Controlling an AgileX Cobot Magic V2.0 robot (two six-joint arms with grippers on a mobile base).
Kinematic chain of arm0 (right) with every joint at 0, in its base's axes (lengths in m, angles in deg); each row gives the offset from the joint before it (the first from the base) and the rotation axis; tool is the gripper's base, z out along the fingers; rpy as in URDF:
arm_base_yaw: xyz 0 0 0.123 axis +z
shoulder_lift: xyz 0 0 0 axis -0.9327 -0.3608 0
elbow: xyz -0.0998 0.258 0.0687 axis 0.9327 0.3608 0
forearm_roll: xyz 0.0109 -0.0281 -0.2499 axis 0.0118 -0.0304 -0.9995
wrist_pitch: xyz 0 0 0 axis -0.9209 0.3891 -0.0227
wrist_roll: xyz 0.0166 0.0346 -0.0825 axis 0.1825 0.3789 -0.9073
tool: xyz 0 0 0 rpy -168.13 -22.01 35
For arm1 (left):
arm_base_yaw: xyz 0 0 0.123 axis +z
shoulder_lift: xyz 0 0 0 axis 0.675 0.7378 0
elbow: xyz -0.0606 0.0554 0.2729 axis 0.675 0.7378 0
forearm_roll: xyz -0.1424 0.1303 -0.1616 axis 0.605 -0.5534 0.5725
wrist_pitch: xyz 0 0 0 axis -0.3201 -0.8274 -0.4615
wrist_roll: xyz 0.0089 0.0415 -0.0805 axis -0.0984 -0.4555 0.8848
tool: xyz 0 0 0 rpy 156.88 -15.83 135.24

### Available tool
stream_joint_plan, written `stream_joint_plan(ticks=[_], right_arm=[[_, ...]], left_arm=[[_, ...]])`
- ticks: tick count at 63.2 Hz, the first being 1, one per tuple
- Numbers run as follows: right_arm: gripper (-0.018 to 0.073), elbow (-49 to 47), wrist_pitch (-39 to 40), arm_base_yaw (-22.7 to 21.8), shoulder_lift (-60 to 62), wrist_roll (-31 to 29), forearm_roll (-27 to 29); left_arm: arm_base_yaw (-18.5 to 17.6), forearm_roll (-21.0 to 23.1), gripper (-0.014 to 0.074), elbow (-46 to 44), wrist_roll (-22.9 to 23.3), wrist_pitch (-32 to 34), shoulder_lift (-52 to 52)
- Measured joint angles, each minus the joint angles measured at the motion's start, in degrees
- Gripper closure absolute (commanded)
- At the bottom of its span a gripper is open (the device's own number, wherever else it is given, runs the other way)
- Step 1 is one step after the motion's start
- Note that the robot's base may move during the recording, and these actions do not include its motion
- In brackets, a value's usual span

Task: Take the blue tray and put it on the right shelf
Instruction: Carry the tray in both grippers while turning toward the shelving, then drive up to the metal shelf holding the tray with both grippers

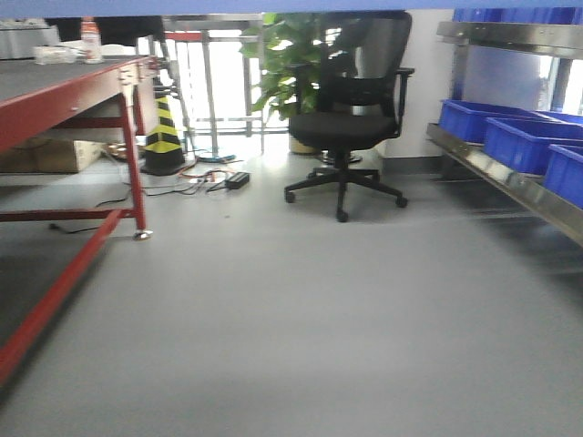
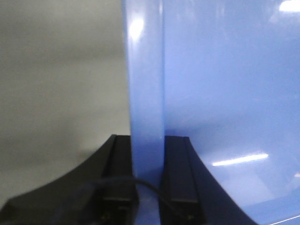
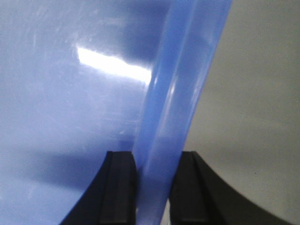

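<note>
The blue tray (image 2: 225, 84) is held between both grippers. In the left wrist view its left rim stands upright, and my left gripper (image 2: 146, 140) is shut on that rim, one black finger on each side. My right gripper (image 3: 157, 157) is shut on the opposite rim, and the tray's glossy inside (image 3: 70, 93) fills the left of that view. From the front view only a thin strip of the blue tray (image 1: 273, 5) shows along the top edge. The right shelf (image 1: 496, 173), a steel rack with a broad front rail, stands at the right and slants away from me.
Several deep blue bins (image 1: 474, 118) sit on the right shelf. A red-framed table (image 1: 64, 96) stands at the left. Ahead are a black office chair (image 1: 351, 118), a yellow-black cone (image 1: 164, 137), floor cables (image 1: 214, 180) and grey floor (image 1: 291, 319) between table and shelf.
</note>
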Motion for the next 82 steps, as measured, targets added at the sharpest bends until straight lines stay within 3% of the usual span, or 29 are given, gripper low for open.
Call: stream_joint_plan(ticks=[82], right_arm=[[0.0501, 0.00, 0.00, 0.00, 0.00, 0.00, 0.00]], left_arm=[[0.00, 0.21, 0.0645, 0.00, 0.00, 0.00, 0.00]])
